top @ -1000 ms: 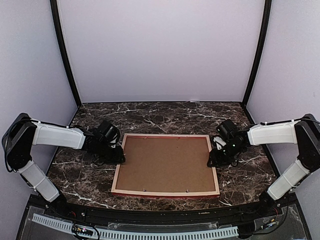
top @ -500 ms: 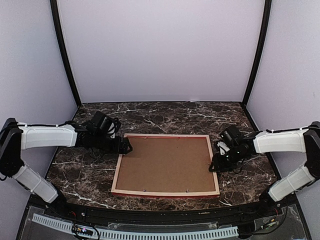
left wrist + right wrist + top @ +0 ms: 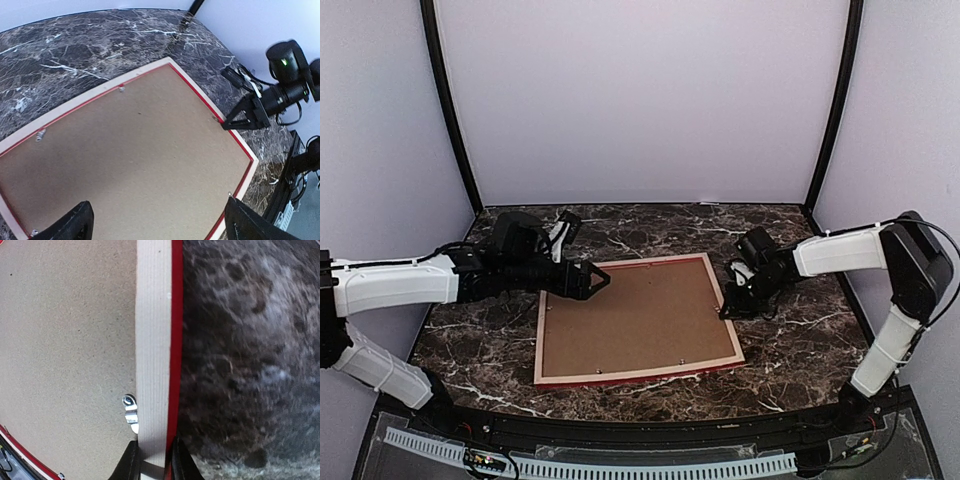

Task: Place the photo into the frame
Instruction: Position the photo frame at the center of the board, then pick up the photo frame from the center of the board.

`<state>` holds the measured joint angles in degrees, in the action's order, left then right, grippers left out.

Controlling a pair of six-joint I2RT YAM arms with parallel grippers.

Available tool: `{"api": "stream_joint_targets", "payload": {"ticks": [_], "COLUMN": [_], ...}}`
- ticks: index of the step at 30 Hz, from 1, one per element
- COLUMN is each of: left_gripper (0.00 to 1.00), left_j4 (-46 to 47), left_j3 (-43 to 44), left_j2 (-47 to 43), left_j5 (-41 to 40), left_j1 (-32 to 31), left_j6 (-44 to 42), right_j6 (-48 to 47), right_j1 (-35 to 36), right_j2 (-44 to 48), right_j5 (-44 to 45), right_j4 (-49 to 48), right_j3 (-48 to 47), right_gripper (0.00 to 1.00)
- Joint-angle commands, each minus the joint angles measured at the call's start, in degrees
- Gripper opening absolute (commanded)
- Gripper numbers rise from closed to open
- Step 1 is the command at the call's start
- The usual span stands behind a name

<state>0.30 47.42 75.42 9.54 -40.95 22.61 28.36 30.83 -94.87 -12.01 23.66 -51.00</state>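
Note:
The frame [image 3: 539, 345] lies face down on the marble table, pale wood rails up with red edges showing. The plain brown backing board [image 3: 630, 320] fills it. The photo is hidden from view. My right gripper [image 3: 728, 312] is shut on the frame's right rail; in the right wrist view [image 3: 154, 462] both fingers pinch the pale rail [image 3: 154, 340] next to a metal clip [image 3: 130, 412]. My left gripper [image 3: 595, 283] is wide open and empty above the board's far left part; in the left wrist view [image 3: 160, 227] it hovers over the board [image 3: 130, 165].
Several small metal clips [image 3: 121, 89] sit along the frame's inner edge. The dark marble table [image 3: 790, 340] is walled by pale panels at the back and both sides. The right gripper shows in the left wrist view [image 3: 240, 117] at the frame's edge.
The frame has slid left and turned slightly, held by my right gripper, which moved left and away. My left gripper moved right from the frame's left edge to above the board.

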Motion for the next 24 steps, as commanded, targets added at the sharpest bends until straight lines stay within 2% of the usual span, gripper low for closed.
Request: {"api": "stream_joint_targets", "payload": {"ticks": [1, 8, 12, 18, 24], "left_gripper": [0.93, 0.93, 0.94, 0.97, 0.97], "left_j4": [2.3, 2.9, 5.3, 1.0, 0.1], "left_j3": [2.6, 8.3, 9.6, 13.0, 13.8], "left_j2": [3.2, 11.0, 14.4, 20.9, 24.7], "left_j5": [1.1, -3.1, -7.8, -17.5, -31.6], "left_j1": [-3.8, -13.6, -21.4, -27.7, -31.8], "left_j6": [-7.2, -19.5, -32.0, -41.2, -46.8], "right_j6": [-1.7, -5.1, -6.6, -8.3, -8.7], "right_j1": [-1.6, -4.6, -5.8, -6.9, -7.1], "right_j2": [-6.7, -8.9, -9.3, -9.0, -8.0], "right_j5": [-1.2, -4.7, -9.1, -14.6, -19.2], "right_j4": [-0.8, 8.1, 13.6, 20.7, 25.1], "right_j3": [-6.1, -17.1, -22.0, -26.5, -27.0], "right_gripper": [0.00, 0.00, 0.00, 0.00, 0.00]}}
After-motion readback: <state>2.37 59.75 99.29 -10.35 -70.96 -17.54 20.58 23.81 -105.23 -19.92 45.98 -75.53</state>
